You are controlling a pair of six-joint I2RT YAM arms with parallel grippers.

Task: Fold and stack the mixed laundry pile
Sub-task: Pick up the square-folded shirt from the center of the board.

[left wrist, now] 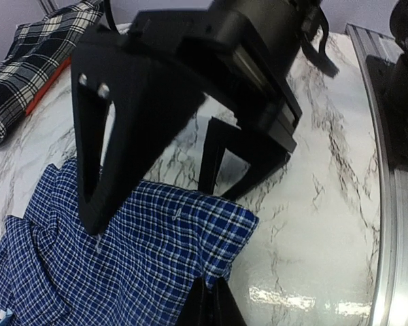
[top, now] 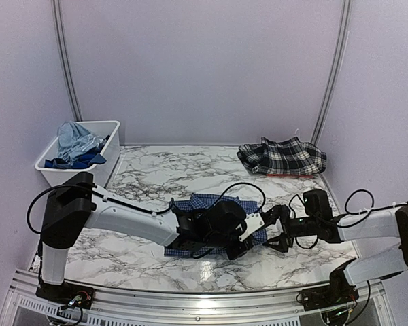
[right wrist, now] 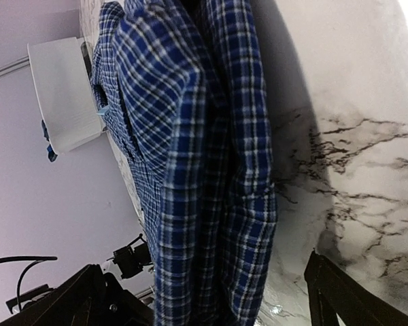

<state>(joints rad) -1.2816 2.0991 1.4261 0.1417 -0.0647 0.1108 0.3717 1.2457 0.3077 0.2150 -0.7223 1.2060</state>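
**Four garments, one bin, two tools on the marble surface (top: 122,251).**
The navy small-check button shirt (top: 190,202) lies at centre, mostly hidden under the arms. The left tool (left wrist: 209,302) pinches its 3 o'clock edge, and the right tool (right wrist: 211,299) is spread beside it. The black-and-white plaid piece (top: 282,156) lies at 1 o'clock. The white rectangular plastic bin (top: 51,170) at 10 o'clock partly hides the plain light blue T-shirt (top: 75,139) and the solid royal blue garment (top: 75,161).

White plastic bin (top: 111,159): rectangular, stands at the far left corner, close to the left wall.
Counter (top: 156,170): white marble pattern with dark grey veins, glossy. A bright patch of glare (top: 207,268) shows near its front edge.
Thin red strip (top: 285,175): lies flat on the counter, far right.
Aluminium rail (top: 190,302): runs along the near edge.
Walls (top: 204,68): plain lilac, with two straight metal poles, one at the left (top: 64,61) and one at the right (top: 333,68).
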